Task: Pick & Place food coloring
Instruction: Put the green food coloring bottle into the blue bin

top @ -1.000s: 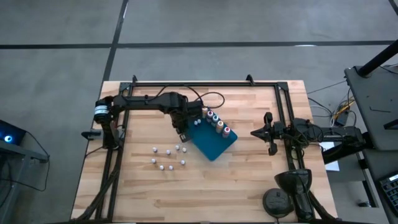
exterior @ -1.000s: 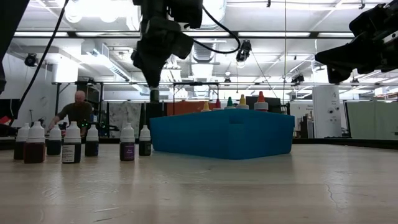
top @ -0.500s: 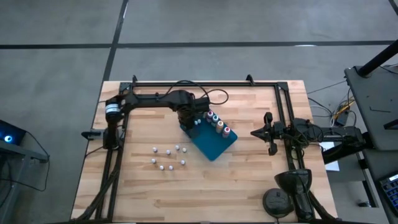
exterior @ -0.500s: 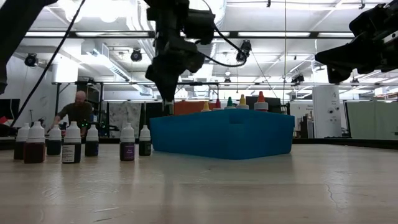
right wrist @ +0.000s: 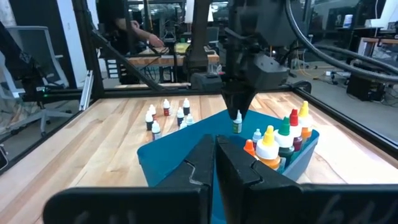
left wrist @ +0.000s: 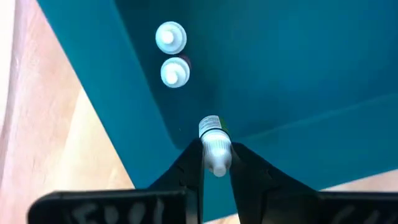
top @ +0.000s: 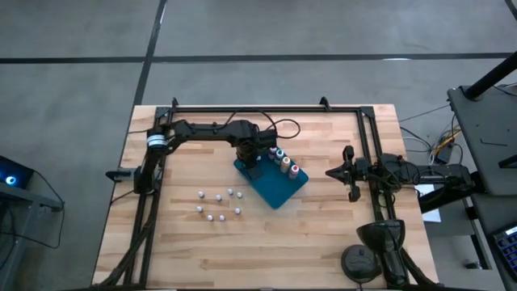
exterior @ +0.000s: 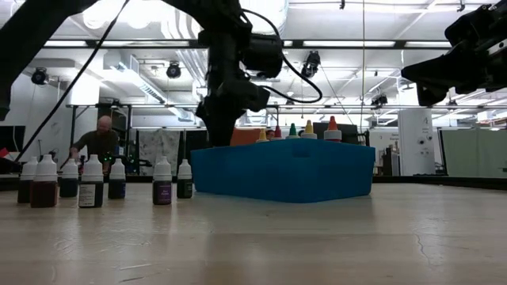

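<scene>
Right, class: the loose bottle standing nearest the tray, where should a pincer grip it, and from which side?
Probably the white cap, from straight above. The bottle stands upright, cap uppermost, with neighbours close by that a sideways approach might knock. The left pincer holds another bottle that way.

Bright ceiling lights (exterior: 127, 12) flare white behind the backlit, silhouetted arms at table level, while overhead the wooden table (top: 323, 234) lies evenly lit.
</scene>
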Controlling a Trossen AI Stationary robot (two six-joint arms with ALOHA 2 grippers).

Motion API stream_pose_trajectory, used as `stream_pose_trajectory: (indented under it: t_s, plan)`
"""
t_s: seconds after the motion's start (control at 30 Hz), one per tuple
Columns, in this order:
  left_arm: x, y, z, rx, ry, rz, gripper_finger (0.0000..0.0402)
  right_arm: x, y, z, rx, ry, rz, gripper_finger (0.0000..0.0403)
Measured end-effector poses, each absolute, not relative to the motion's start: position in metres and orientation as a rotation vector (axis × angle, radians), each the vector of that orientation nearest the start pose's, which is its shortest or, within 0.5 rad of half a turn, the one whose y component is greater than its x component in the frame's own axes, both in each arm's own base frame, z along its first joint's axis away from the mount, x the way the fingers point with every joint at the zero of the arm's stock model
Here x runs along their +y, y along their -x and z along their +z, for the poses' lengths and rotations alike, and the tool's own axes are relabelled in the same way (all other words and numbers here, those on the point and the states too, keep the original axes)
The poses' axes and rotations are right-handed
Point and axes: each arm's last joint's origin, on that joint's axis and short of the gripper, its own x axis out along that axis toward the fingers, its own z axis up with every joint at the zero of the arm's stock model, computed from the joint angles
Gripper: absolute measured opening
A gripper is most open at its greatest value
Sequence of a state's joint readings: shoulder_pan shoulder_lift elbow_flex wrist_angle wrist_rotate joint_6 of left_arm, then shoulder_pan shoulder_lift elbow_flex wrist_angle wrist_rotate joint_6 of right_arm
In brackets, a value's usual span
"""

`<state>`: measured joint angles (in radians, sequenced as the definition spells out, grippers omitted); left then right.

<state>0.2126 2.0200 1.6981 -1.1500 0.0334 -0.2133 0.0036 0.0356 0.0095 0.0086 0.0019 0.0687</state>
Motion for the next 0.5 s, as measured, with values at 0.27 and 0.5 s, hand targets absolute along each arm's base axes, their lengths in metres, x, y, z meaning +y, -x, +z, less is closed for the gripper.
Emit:
stream_pose_trajectory:
  t_s: [0.27,0.5]
  plan:
    - [0.087,-0.393,0.213,1.445,0.302,0.309,0.0032,0.0,-0.099,0.165,0.018,-0.068,0.002,0.0009]
    - [0.089,-0.397,0.198,1.479,0.291,0.298,0.0032,0.0,-0.099,0.165,0.018,-0.07,0.001,0.0009]
